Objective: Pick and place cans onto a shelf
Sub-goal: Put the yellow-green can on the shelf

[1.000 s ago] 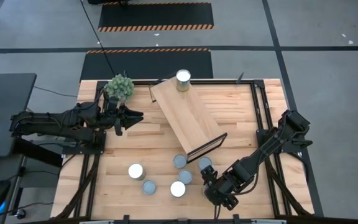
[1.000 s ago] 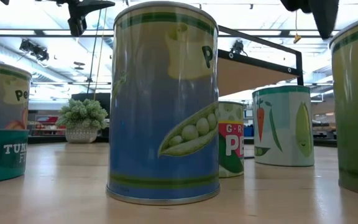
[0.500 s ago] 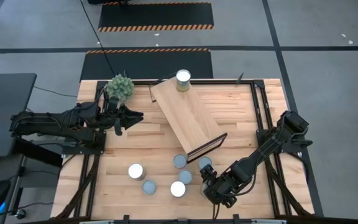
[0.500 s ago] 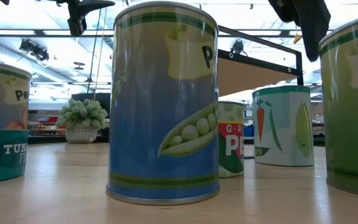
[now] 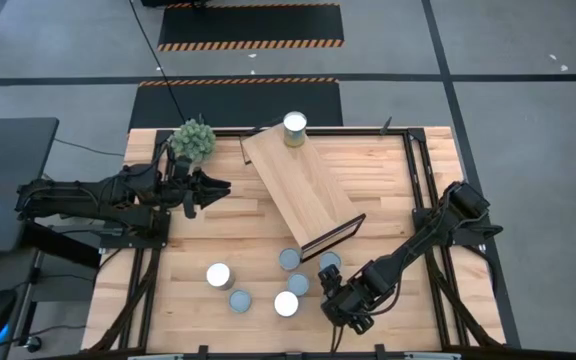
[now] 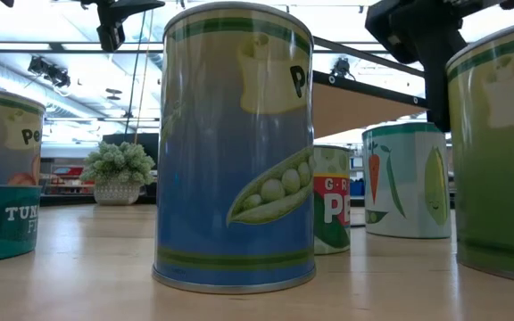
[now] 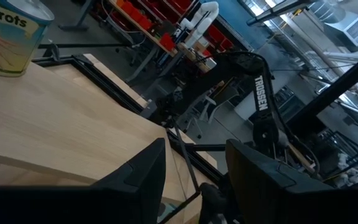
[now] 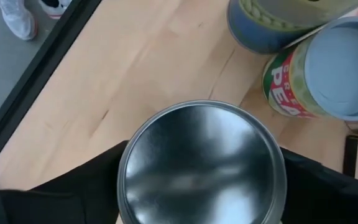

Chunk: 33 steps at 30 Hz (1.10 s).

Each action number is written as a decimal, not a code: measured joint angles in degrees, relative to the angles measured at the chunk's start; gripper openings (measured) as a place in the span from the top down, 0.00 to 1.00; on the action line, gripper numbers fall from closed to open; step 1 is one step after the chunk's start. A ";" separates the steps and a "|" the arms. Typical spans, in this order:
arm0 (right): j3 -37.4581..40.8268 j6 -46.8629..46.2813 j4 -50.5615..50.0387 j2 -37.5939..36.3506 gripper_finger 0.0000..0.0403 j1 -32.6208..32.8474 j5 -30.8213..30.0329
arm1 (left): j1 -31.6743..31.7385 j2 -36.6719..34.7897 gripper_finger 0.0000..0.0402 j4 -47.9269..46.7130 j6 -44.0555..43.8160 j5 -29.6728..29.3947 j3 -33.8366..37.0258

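Observation:
My right gripper [image 5: 340, 297] is near the table's front edge, shut on a green-labelled can with a silvery top [image 8: 201, 155]; the can shows large at the right of the low view [image 6: 498, 152]. Several other cans stand upright on their bases just to its left [image 5: 286, 304]. One more can [image 5: 295, 125] stands on the far end of the shelf [image 5: 303, 185], a light-wood plank lying aslant on the table. My left gripper [image 5: 218, 187] hovers open and empty at the far left, beside the plant; its wrist view looks past it [image 7: 194, 149] to the shelf. My right gripper pinches the can between its two fingers, one on each side of its round wall [image 8: 124, 186], just below the top rim. The fingers [image 6: 435, 80] come down from above. The can stays upright. I cannot tell whether its base is off the table.
A spiky green plant ball [image 5: 192, 139] stands at the far left corner. A pea can with a red and green label [image 8: 319, 74] and a blue-green can [image 8: 278, 25] stand close beyond the held can. The shelf's dark metal frame [image 5: 333, 236] is at its near end.
My right gripper has come down a little at the can, which has stayed upright and come closer to the group of cans.

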<state>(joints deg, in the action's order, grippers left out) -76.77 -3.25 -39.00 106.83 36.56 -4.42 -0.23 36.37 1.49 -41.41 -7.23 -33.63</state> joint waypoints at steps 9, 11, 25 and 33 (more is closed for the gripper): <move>0.04 -6.15 -1.55 -0.87 0.20 -1.42 1.52 | -0.02 0.01 0.57 0.14 0.00 0.01 0.00; 0.03 -8.39 -2.38 -2.14 0.20 -2.03 1.80 | 0.00 0.00 0.57 0.06 0.04 0.00 0.00; -10.14 -11.44 -8.35 -15.76 0.20 -7.54 3.67 | 0.00 0.01 0.57 0.01 0.35 -0.17 0.00; -15.39 -9.56 -8.24 -21.78 0.20 -15.20 -4.58 | 0.02 -0.01 0.57 0.06 4.48 -3.50 0.00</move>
<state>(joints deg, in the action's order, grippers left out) -92.16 -12.81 -47.24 85.04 21.36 -9.00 -0.21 36.37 1.55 -36.93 -10.73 -33.63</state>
